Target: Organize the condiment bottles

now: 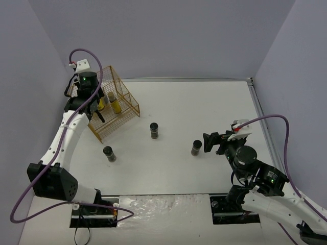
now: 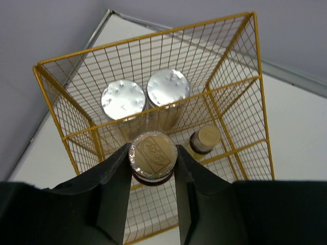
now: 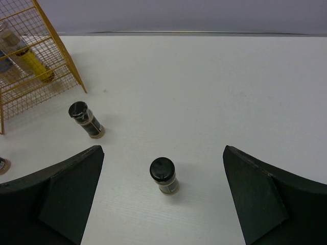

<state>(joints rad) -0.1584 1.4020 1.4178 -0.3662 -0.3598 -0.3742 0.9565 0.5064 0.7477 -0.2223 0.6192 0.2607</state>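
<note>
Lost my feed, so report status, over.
Left gripper shut on tan-capped bottle at gold wire rack. Right gripper open, facing short dark black-capped jar. Nothing between them.

Open table between scattered jars (wire rack leftward)

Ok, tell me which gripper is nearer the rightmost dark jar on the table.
Right. The open right gripper faces the jar from just beside it; the left gripper is far off over the wire rack, shut on a tan-capped bottle.
</note>
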